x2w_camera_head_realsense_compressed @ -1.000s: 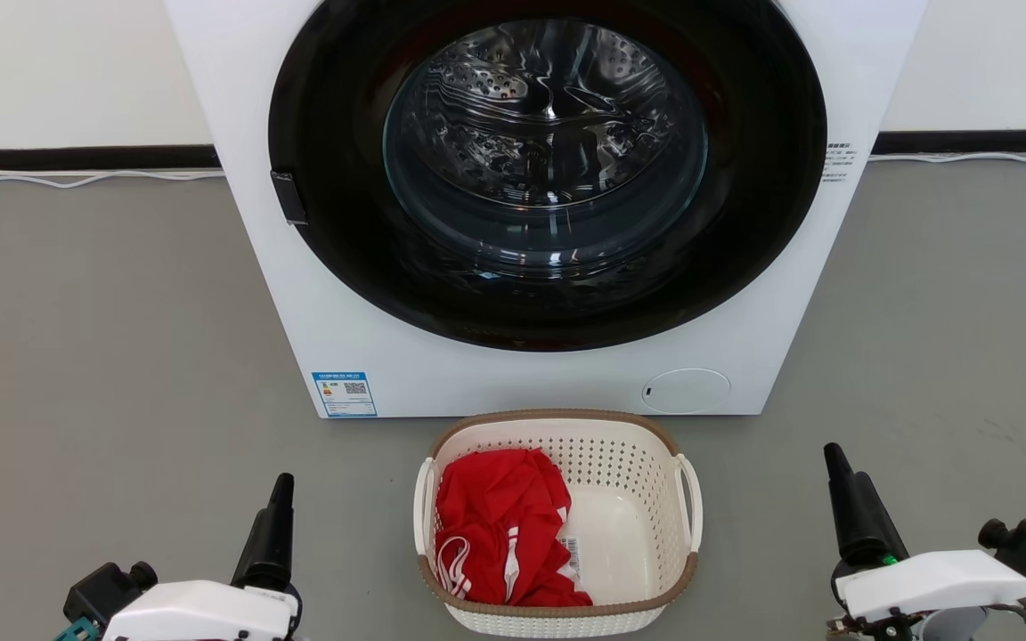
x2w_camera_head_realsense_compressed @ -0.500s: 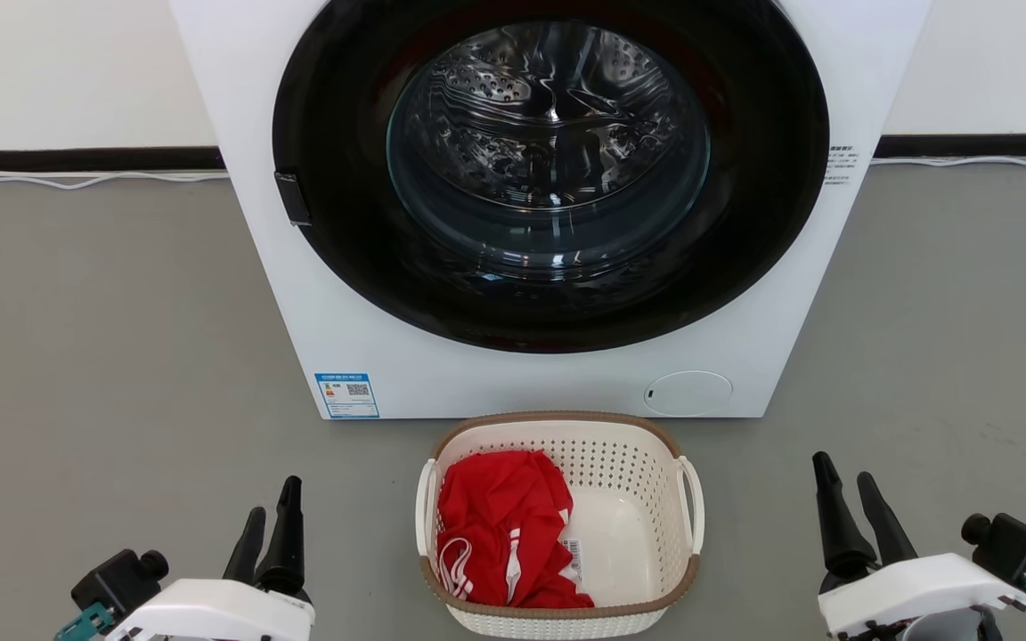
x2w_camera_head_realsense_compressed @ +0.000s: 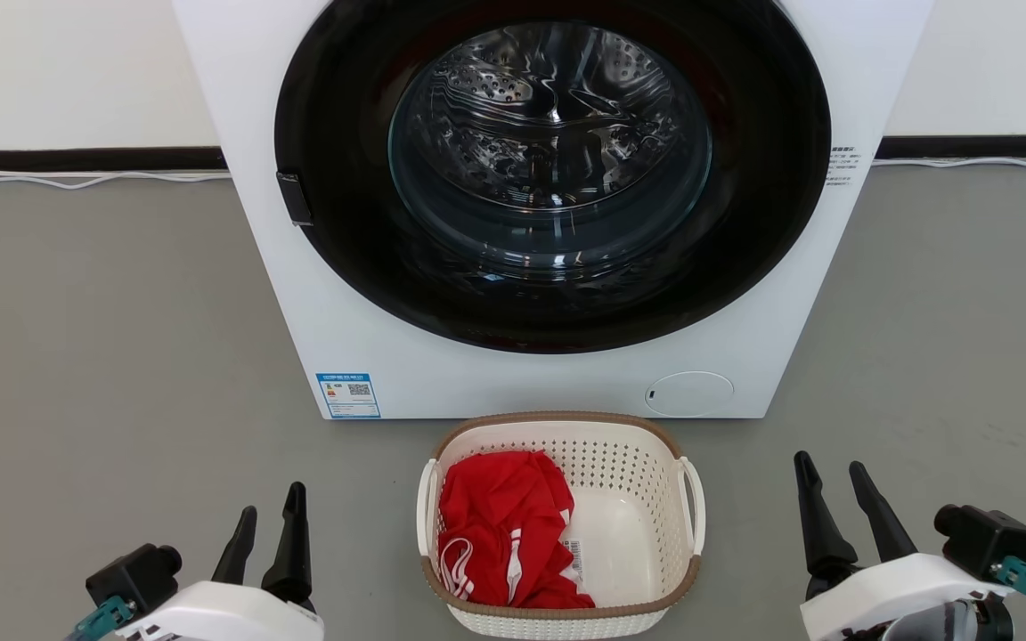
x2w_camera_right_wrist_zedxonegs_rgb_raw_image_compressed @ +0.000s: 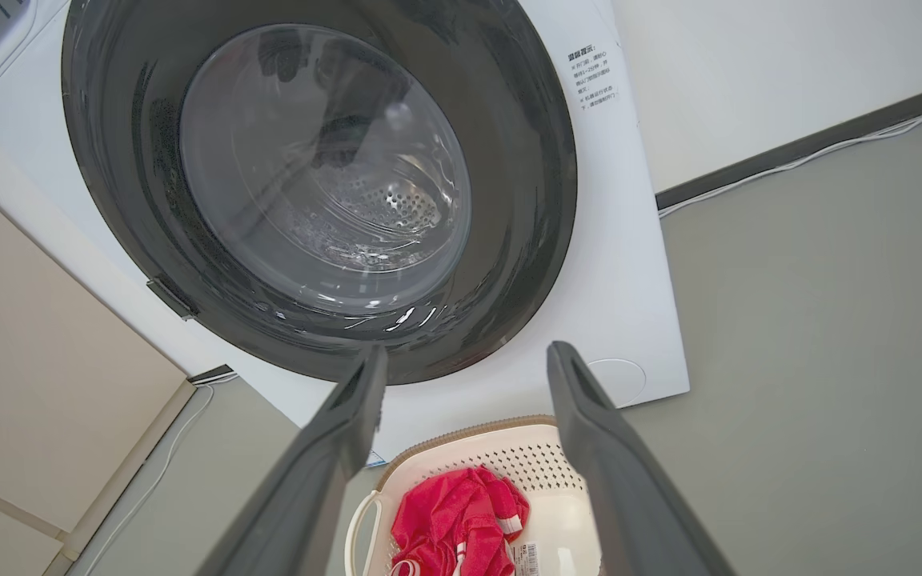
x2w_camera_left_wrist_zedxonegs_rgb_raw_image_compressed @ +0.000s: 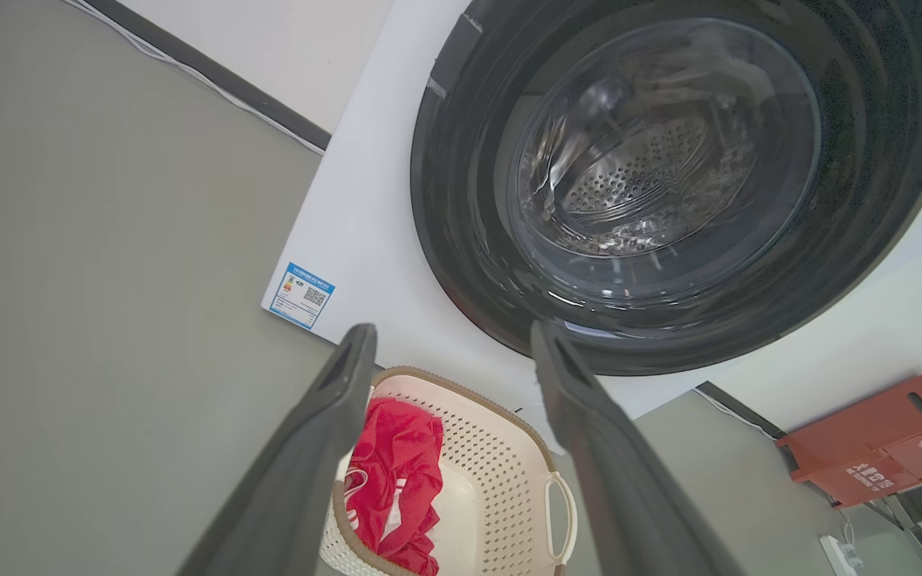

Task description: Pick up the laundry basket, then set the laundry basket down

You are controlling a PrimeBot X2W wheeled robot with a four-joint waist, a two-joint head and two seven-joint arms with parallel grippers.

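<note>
The laundry basket (x2w_camera_head_realsense_compressed: pixel 629 445), cream-white and perforated with a brown rim and white loop handles, stands on the grey floor just in front of the washing machine. A red garment (x2w_camera_head_realsense_compressed: pixel 500 525) lies in its left half. My left gripper (x2w_camera_head_realsense_compressed: pixel 272 497) is open at the lower left, well clear of the basket's left handle (x2w_camera_head_realsense_compressed: pixel 425 507). On the other side my right gripper (x2w_camera_head_realsense_compressed: pixel 830 474) is open too, apart from the right handle (x2w_camera_head_realsense_compressed: pixel 693 503). Both wrist views look between spread fingers at the basket (x2w_camera_left_wrist_zedxonegs_rgb_raw_image_compressed: pixel 501 464) (x2w_camera_right_wrist_zedxonegs_rgb_raw_image_compressed: pixel 557 472) below.
A white front-loading washing machine (x2w_camera_head_realsense_compressed: pixel 442 374) with a closed dark round door (x2w_camera_head_realsense_compressed: pixel 552 169) rises right behind the basket. Cables (x2w_camera_head_realsense_compressed: pixel 77 181) run along the wall's black skirting. A red crate (x2w_camera_left_wrist_zedxonegs_rgb_raw_image_compressed: pixel 877 436) stands to the machine's right. Open grey floor (x2w_camera_head_realsense_compressed: pixel 103 356) lies on both sides.
Both grippers have turned at the wrist so that both fingers of each now show apart, and both have otherwise barely moved. The basket has not moved.
</note>
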